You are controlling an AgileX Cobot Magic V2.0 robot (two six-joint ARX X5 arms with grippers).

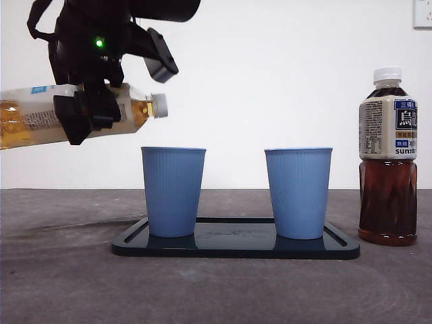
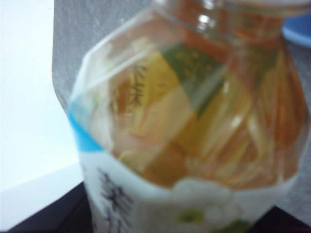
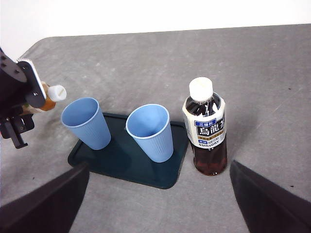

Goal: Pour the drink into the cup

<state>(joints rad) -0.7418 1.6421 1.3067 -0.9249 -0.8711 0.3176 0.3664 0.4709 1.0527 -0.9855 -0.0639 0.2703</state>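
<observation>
The table [image 1: 61,283] is a grey surface with the working things gathered toward the middle and right, which leaves the left side free for the arm to swing in. On it lies a dark tray [image 1: 236,247], placed, I judge, to catch any spill, and it carries two blue cups: the left cup [image 1: 173,191] and the right cup [image 1: 298,192], both upright and open, standing apart from each other. Just right of the tray, off it, stands a dark tea bottle [image 1: 387,156] with its white cap on, upright and untouched. High on the left, the left gripper [image 1: 86,115] has its jaws closed around the middle of a pale tea bottle [image 1: 34,118], holding it nearly on its side with the neck pointing right and tipped slightly up; its mouth sits above and a little left of the left cup's rim, a pouring pose. The small white cap [image 1: 159,105] appears to be on the neck, so no liquid can run out yet. The right gripper [image 3: 158,204] waits above the near side of the scene, its jaws spread wide with nothing between them.
</observation>
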